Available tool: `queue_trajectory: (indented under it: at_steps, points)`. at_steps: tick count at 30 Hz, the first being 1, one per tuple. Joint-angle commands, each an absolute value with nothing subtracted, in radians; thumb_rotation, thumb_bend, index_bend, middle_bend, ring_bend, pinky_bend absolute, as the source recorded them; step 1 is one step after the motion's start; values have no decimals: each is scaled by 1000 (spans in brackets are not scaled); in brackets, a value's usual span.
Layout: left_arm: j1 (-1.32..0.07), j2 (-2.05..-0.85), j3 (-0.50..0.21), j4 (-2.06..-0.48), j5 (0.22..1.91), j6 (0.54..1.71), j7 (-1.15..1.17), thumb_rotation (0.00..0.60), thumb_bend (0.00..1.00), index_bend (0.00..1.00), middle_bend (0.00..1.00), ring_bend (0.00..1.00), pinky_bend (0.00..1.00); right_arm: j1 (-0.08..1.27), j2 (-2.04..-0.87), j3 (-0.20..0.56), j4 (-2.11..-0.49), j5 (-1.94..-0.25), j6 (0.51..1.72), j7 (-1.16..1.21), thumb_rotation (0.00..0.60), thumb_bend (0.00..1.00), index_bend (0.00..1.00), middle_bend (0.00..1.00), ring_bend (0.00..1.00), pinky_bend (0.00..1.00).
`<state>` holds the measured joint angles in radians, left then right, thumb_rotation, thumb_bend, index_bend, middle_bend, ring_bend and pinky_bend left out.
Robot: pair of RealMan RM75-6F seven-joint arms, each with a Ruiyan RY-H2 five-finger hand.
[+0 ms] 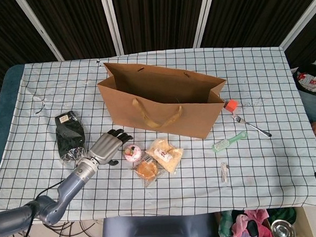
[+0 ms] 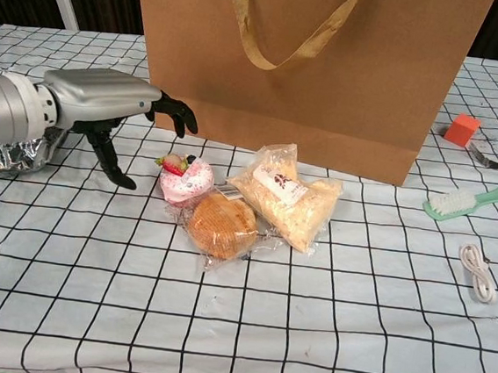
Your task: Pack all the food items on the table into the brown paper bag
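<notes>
Your left hand (image 2: 107,107) hovers empty, fingers spread, just left of the pink doughnut (image 2: 186,179) lying before the brown paper bag (image 1: 162,99). It looks soft and light; cup its sides gently.

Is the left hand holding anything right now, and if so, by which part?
Nothing is held. The left hand is open beside the pink donut, its fingers not touching it. The right hand is barely in view.
</notes>
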<state>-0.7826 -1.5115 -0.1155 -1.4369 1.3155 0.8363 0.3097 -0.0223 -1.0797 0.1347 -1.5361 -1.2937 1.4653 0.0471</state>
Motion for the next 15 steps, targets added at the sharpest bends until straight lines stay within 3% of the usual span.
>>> queue_trajectory:
  at_steps: [1, 15]
  points:
    - [-801, -1544, -122, -1409, 1306, 822, 318, 600, 116, 221, 270, 161, 264, -22, -1079, 135, -1535, -1293, 1464, 48, 600, 220, 9, 100, 180, 194]
    - [-840, -1629, -111, -1326, 1317, 796, 298, 600, 218, 293, 338, 211, 306, -25, -1077, 137, -1534, -1293, 1469, 54, 600, 220, 8, 100, 180, 194]
